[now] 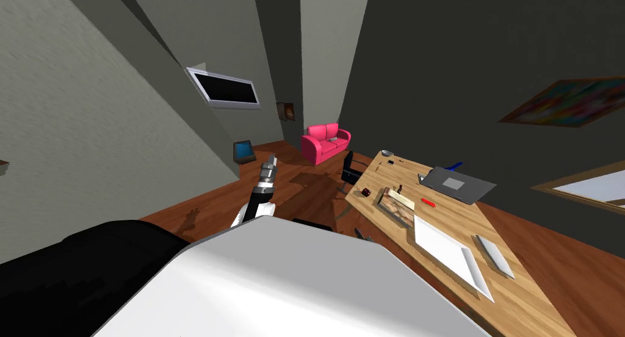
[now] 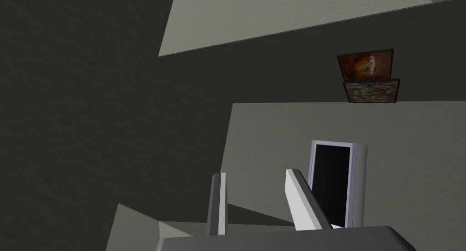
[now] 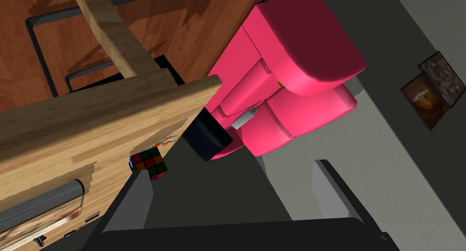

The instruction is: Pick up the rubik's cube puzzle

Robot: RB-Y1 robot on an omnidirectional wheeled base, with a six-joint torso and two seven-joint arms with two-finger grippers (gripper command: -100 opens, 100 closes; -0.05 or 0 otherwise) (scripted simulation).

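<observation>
The rubik's cube (image 3: 148, 164), with red, green, blue and orange squares, lies on the wooden table (image 3: 91, 112) close to its edge. In the head view the cube (image 1: 366, 192) shows as a small dark red block beside a book (image 1: 397, 206). My right gripper (image 3: 234, 180) is open and empty. Its one fingertip (image 3: 142, 179) is well short of the cube and the other hangs off the table's side. The cube is not between the fingers. My left gripper (image 1: 269, 163) is raised over the floor, away from the table, open (image 2: 257, 173) with nothing in it.
On the table lie a grey laptop (image 1: 458, 184), a red pen (image 1: 427, 201), a white tray (image 1: 448, 249) and a grey slab (image 1: 495, 256). A dark chair (image 1: 349, 168) stands at the table's edge. Beyond it is a pink sofa (image 3: 291, 89).
</observation>
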